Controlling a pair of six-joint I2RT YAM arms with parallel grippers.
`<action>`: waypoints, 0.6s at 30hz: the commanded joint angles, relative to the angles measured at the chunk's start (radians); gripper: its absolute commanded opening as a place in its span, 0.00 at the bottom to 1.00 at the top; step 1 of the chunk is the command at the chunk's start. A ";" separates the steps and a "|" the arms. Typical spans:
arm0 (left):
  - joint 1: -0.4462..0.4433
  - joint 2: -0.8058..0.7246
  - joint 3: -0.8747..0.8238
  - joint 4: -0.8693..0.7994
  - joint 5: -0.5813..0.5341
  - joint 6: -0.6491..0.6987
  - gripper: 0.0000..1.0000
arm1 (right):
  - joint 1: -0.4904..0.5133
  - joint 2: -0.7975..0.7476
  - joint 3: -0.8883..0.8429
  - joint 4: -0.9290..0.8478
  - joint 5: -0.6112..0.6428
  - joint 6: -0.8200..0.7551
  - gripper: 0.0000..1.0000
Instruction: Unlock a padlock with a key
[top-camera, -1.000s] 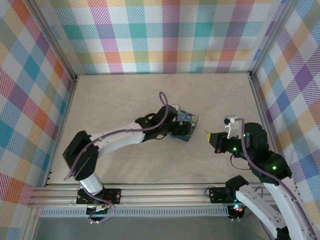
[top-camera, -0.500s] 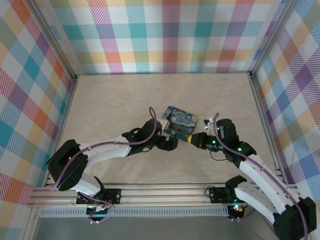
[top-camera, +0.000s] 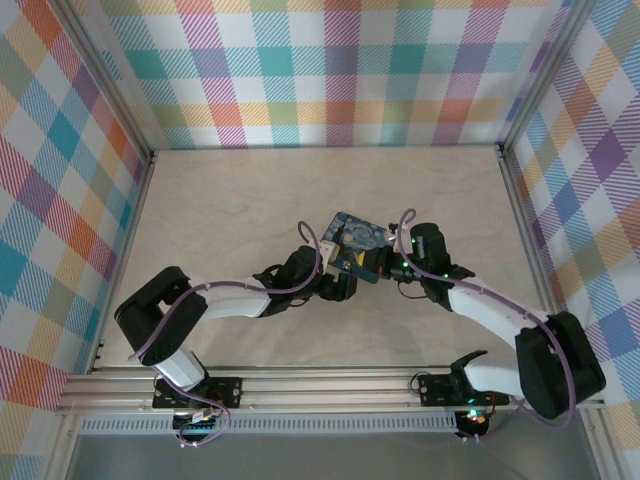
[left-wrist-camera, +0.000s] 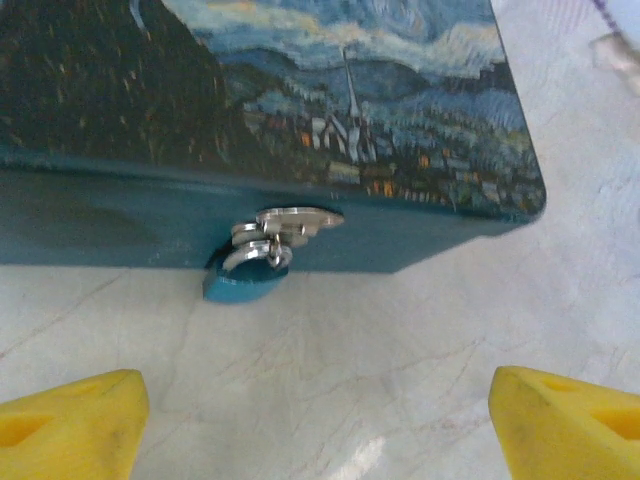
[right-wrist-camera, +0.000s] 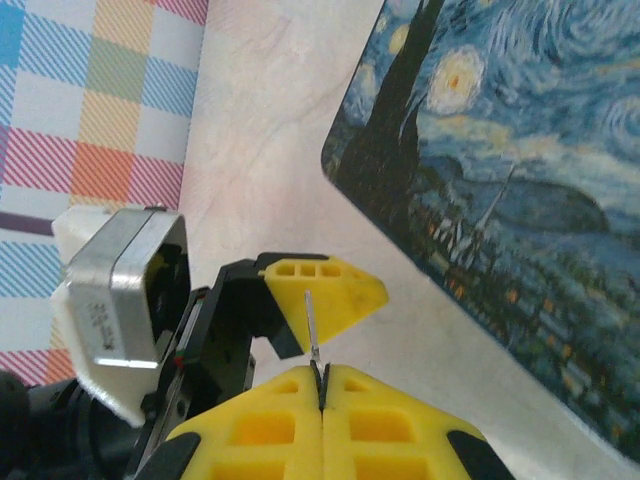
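Note:
The padlock (left-wrist-camera: 243, 277), tiny with a blue body and a silvery shackle, hangs from the hasp (left-wrist-camera: 296, 217) on the front wall of the night-sky tin (left-wrist-camera: 300, 90). My left gripper (left-wrist-camera: 320, 430) is open, and its yellow fingertips (left-wrist-camera: 70, 420) stand wide apart just short of the padlock, touching nothing. The thin metal key (right-wrist-camera: 312, 325) sticks out of my right gripper (right-wrist-camera: 322, 372), which is shut on it. The key points at a left finger beside the tin (right-wrist-camera: 500, 200). From above, both the left gripper (top-camera: 343, 284) and the right gripper (top-camera: 378, 270) meet at the near corner of the tin (top-camera: 355, 243).
The tin lies mid-table on the pale marbled tabletop (top-camera: 230, 210). Plaid walls (top-camera: 330, 70) close in the back and both sides. The left wrist camera housing (right-wrist-camera: 115, 300) sits close to my right fingers. Bare table stretches behind the tin and to the left.
My right arm has swung in from the right with the key, up to the tin's near corner. My left gripper has come down at the tin's near side.

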 joint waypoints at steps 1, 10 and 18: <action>0.014 0.031 0.011 0.082 0.006 -0.004 0.88 | -0.026 0.068 -0.003 0.177 0.001 -0.009 0.00; 0.023 0.087 0.039 0.104 0.011 -0.010 0.87 | -0.069 0.246 0.034 0.302 -0.055 0.013 0.00; 0.026 0.127 0.050 0.123 0.019 -0.034 0.85 | -0.078 0.298 0.022 0.274 -0.040 0.021 0.00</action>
